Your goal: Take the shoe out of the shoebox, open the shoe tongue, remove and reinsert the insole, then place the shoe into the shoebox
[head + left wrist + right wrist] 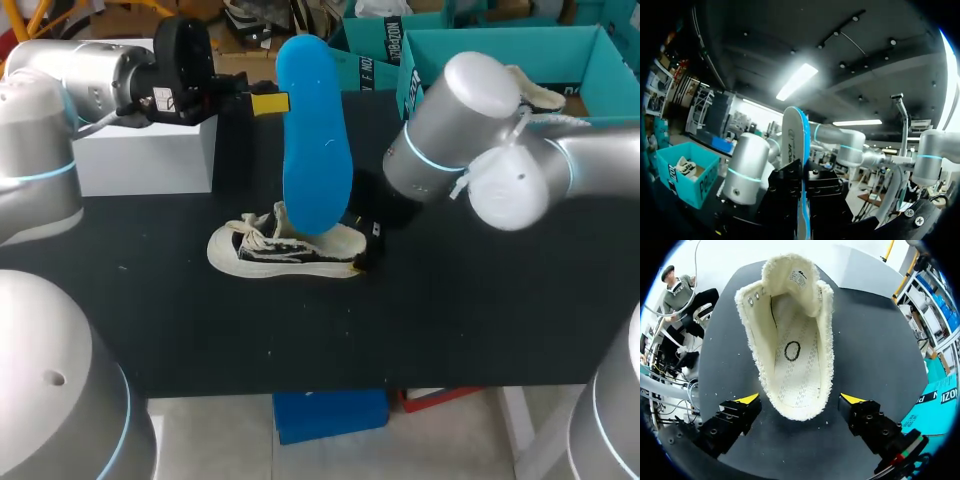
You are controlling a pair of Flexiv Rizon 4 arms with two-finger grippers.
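Note:
A white and black sneaker [288,250] stands on its sole on the black table [450,320]. My left gripper [274,102] is raised behind the sneaker and shut on a blue insole [312,150], which stands upright with its lower end well above the shoe. In the left wrist view the insole [792,145] shows edge-on between that gripper's [802,200] black fingers. My right gripper [368,240] is low at the heel, mostly hidden under its wrist. In the right wrist view it [800,399] is open, its yellow tips either side of the sneaker's [795,340] heel without touching. The shoe's inside is bare.
A teal shoebox [590,60] stands at the back right with another shoe inside; its corner [935,410] shows beside the right gripper. A white box [145,155] sits at the back left under my left arm.

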